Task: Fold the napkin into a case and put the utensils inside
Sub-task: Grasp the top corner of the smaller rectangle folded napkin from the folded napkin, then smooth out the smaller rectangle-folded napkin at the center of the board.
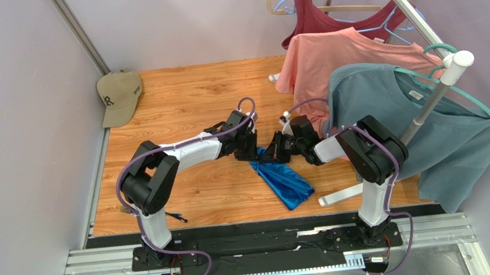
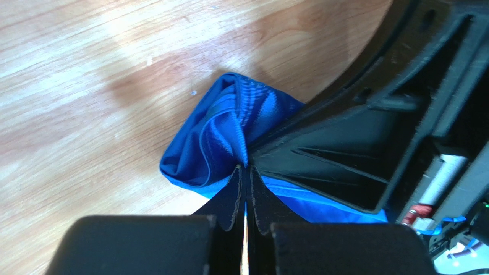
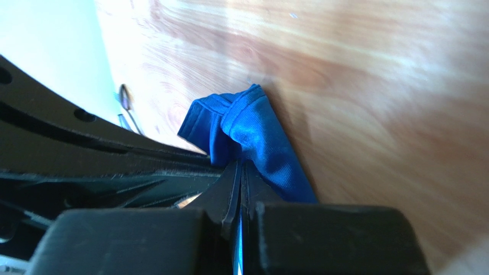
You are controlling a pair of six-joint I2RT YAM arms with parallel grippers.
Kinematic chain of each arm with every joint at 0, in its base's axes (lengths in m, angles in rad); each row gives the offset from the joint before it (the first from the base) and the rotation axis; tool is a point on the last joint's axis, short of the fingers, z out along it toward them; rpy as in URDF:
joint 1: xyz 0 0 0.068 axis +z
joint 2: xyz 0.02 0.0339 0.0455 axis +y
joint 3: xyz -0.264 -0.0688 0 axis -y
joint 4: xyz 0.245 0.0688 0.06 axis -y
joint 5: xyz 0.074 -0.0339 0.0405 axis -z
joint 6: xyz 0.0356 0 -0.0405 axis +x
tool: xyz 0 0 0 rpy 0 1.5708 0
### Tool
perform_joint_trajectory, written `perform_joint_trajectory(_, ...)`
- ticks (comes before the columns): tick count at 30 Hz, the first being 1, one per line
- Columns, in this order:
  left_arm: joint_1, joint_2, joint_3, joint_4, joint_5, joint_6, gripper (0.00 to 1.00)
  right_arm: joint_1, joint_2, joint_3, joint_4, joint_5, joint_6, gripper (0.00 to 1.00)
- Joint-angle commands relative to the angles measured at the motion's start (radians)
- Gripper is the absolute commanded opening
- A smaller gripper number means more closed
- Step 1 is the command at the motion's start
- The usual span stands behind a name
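Observation:
The royal-blue napkin [image 1: 284, 181] is bunched into a crumpled strip on the wooden table [image 1: 187, 95], trailing from the two grippers toward the near right. At the strip's far end my left gripper [image 1: 253, 152] and right gripper [image 1: 273, 155] meet tip to tip. In the left wrist view the left gripper [image 2: 245, 169] is shut on a gathered fold of the napkin [image 2: 212, 137]. The right gripper [image 3: 240, 165] is likewise shut on the napkin [image 3: 258, 132], with blue cloth showing between its pads. Thin dark utensils [image 1: 176, 218] lie beside the left arm's base, and the right wrist view shows the utensils [image 3: 127, 109] too.
A tan cap [image 1: 119, 95] lies in the far left corner. A clothes rack [image 1: 414, 18] stands on the right with a maroon tank top [image 1: 328, 21], a salmon shirt [image 1: 336, 65] and a teal-grey T-shirt [image 1: 434, 133]. Its white foot [image 1: 341, 194] reaches toward the napkin.

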Motion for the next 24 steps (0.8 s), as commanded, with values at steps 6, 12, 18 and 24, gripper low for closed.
perform_joint_trajectory(6, -0.026, -0.009, 0.048, -0.007, -0.025, 0.006, 0.0, 0.017, -0.048, 0.002, -0.07, 0.009, -0.047, 0.0)
perform_joint_trajectory(12, -0.023, -0.044, 0.113, -0.077, -0.094, 0.075, 0.16, -0.014, -0.157, 0.063, -0.309, 0.007, -0.124, 0.0)
perform_joint_trajectory(18, -0.024, -0.099, 0.131, -0.12, -0.094, 0.089, 0.42, -0.029, -0.238, 0.151, -0.562, 0.05, -0.254, 0.02)
perform_joint_trajectory(24, -0.024, -0.254, 0.03, -0.122, -0.085, 0.049, 0.62, -0.063, -0.358, 0.154, -0.811, 0.167, -0.383, 0.06)
